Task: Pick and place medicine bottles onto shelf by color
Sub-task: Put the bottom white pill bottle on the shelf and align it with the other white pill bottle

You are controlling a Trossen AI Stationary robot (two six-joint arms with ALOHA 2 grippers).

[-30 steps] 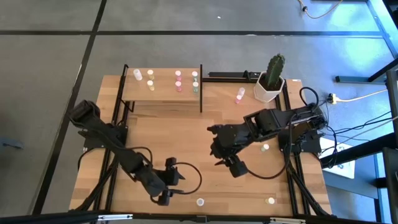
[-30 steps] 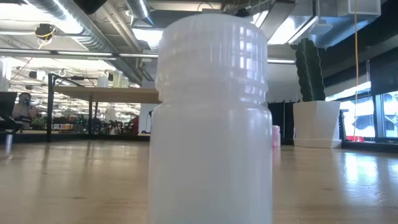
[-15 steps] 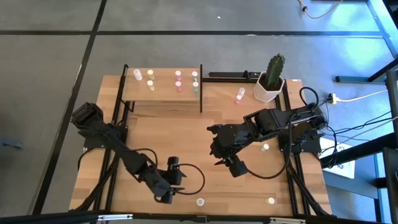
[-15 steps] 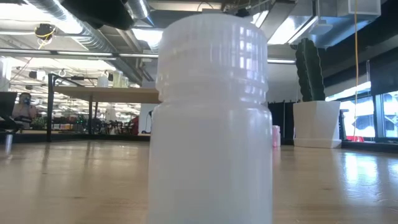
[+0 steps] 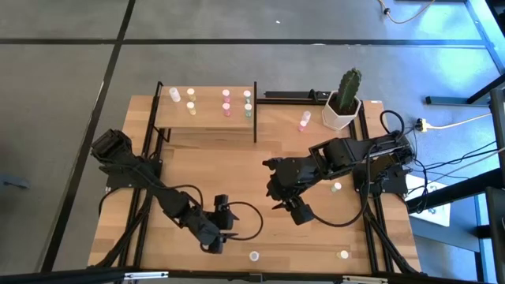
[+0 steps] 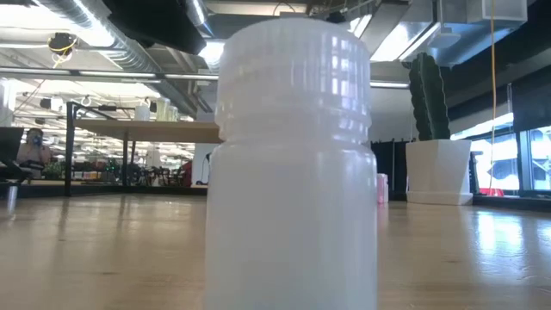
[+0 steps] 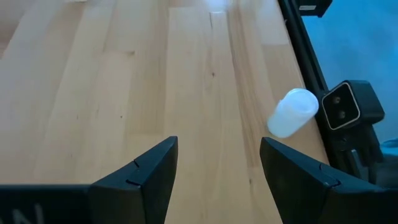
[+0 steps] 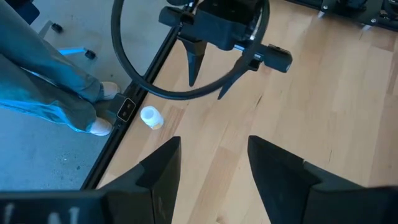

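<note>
Your left pincer stood wide and empty near the front edge of the tabletop, a little short of the white bottle that sat upright almost at that edge. In the left wrist view that bottle lay off to one side of the open jaws, not between them, and close beside the black frame rail and the small camera block mounted there.

That was your main risk. If you had closed from that line, one finger would likely have clipped the bottle's side and rolled it against the rail or off the front edge. A descent too near the rail could also have struck the camera block.

Your right pincer hung wide and empty over the middle of the tabletop, close enough that a broad swing by either arm might have crossed the other's cable loop.

The shelf stood at the back left corner, well apart, already carrying several bottles, so a careless placement could have toppled them. Other bottles waited by the cactus pot and near the front right corner.
</note>
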